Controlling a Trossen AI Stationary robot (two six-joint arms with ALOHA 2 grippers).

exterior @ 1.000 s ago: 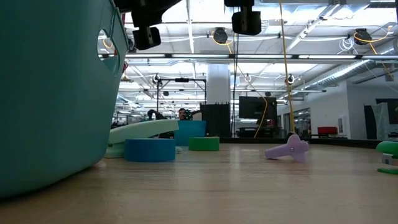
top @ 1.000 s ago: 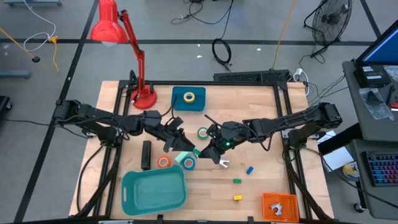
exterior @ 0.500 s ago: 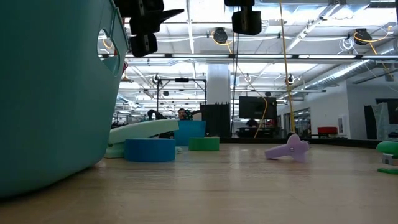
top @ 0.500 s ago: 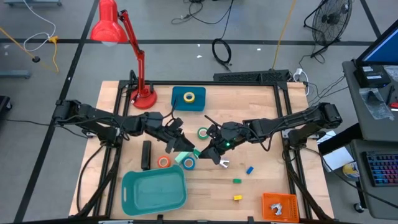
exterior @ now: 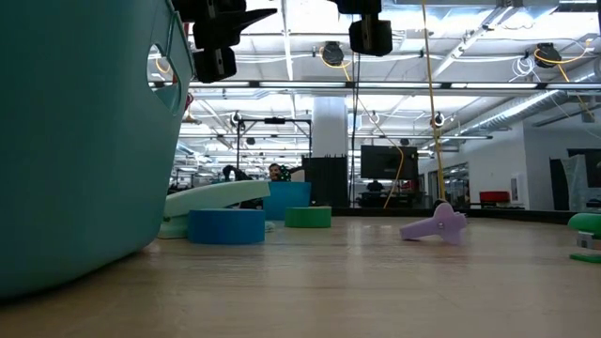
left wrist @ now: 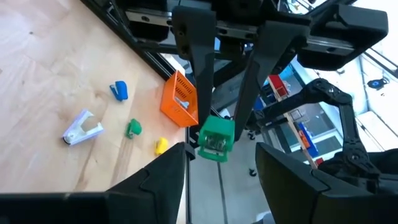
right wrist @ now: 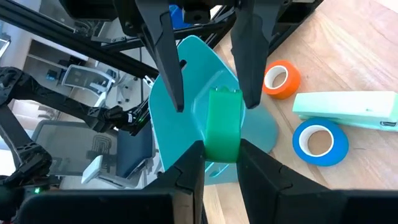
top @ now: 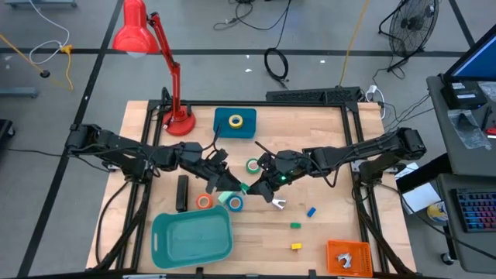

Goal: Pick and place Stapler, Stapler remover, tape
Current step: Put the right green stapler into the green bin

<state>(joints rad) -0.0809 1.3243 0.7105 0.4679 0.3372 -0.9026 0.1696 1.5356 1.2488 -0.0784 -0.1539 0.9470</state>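
My right gripper [right wrist: 221, 144] hangs over the middle of the table, shut on a small green thing [right wrist: 224, 121]. My left gripper [left wrist: 221, 148] faces it from the left, open; its fingers [right wrist: 169, 62] stand on either side of the green thing's far end, apart from it. The black stapler [top: 182, 192] lies flat on the table, left of the orange tape [top: 204, 201] and blue tape [top: 235, 203]. Green tape [top: 253, 165] lies behind the grippers. Yellow tape [top: 235, 121] sits on a blue box. The pale stapler remover [top: 277, 203] lies on the table, right of the blue tape. My right gripper pinches the green thing's near end [right wrist: 222, 138] between its two fingers. The fingers come from the table's right, slanting a little downward. The green thing sticks out past the fingertips toward my left gripper and is lifted clear of the table.
A teal basket [top: 192, 236] stands at the near left. A mint-green stapler [right wrist: 348, 109] lies by the blue tape. A red lamp [top: 177, 116] stands at the far left, an orange bin [top: 346, 256] at the near right. Small blue [top: 311, 211], green [top: 295, 225] and yellow [top: 296, 246] jawed things lie between.
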